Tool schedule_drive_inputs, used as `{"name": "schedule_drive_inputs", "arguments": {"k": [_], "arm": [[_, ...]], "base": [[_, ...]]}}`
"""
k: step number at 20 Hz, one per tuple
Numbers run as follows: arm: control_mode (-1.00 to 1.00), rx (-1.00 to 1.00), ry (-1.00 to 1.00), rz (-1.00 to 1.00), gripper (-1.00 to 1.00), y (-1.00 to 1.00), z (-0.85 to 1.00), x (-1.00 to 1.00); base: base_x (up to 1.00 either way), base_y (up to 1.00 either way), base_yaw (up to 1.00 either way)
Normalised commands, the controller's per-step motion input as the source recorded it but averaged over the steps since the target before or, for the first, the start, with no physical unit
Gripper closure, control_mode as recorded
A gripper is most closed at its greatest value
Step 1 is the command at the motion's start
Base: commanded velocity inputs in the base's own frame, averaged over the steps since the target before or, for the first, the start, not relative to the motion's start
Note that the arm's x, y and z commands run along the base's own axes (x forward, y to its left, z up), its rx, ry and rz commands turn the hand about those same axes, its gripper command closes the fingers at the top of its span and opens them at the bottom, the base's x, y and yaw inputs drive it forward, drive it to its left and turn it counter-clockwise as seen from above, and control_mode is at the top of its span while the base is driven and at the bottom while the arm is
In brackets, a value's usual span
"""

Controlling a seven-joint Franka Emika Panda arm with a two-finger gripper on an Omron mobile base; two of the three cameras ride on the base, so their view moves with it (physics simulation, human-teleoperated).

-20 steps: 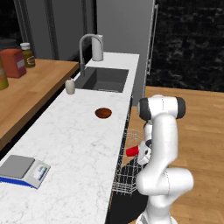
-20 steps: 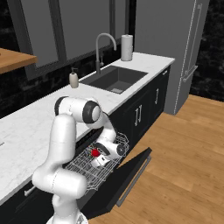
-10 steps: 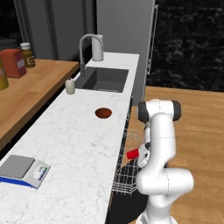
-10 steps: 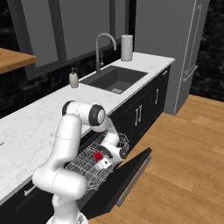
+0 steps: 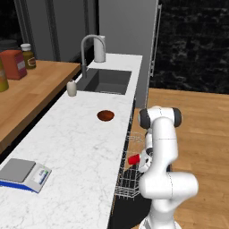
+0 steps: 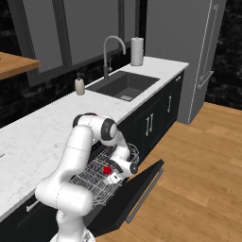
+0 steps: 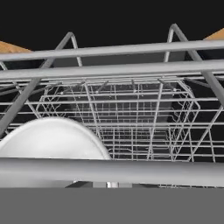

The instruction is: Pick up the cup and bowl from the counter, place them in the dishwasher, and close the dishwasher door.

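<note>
In the left base view, a long white marble bench [image 5: 76, 147] runs from the near left toward a sink [image 5: 106, 82] with a curved tap [image 5: 87, 51] at its far end; the dark reddish-brown bowl [image 5: 105, 116] sits alone on the bench near its right front edge, about midway along, and a small scale [image 5: 22, 175] lies at the near left corner. The white arm bends down past the bench's front edge, and at its claw [image 5: 139, 160] the red cup [image 5: 133, 159] is pinched between nearly closed fingers, just above the white wire rack [image 5: 129, 179] pulled out of the dishwasher [image 5: 129, 197]. In the right base view, the arm curls from the lower left down into the same rack [image 6: 101, 177], with the cup [image 6: 107, 169] gripped at the claw [image 6: 112, 174] over the middle of the rack; the black dishwasher door [image 6: 137, 189] hangs open, tilted down toward the wooden floor [image 6: 198, 179], just right of the rack. In the hand view, grey rack wires [image 7: 113, 65] cross close in front, the wire mesh floor of the rack [image 7: 131, 127] lies beyond, and the white inside of the cup [image 7: 52, 140] shows at the lower left
</note>
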Motion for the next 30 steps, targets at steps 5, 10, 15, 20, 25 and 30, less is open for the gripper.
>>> {"name": "schedule_drive_inputs", "arguments": {"k": [5, 10, 15, 20, 25, 30], "arm": [[-1.0, 0.0, 0.0, 0.0, -1.0, 0.0, -0.33, 0.34], [-1.0, 0.0, 0.0, 0.0, -1.0, -0.22, 0.01, -0.09], [-1.0, 0.05, -0.17, 0.02, -1.0, -0.57, 0.91, -0.69], [-1.0, 0.04, -0.27, 0.05, -1.0, -0.43, 1.0, -0.74], [-1.0, 0.01, -0.22, 0.03, -1.0, -0.21, 1.0, -0.55], [-1.0, 0.0, -0.08, 0.0, -1.0, -0.05, 1.0, -0.35]], "base": [[0.0, 0.0, 0.0], [0.0, 0.0, 0.0], [0.0, 0.0, 0.0], [0.0, 0.0, 0.0], [0.0, 0.0, 0.0], [0.0, 0.0, 0.0]]}}
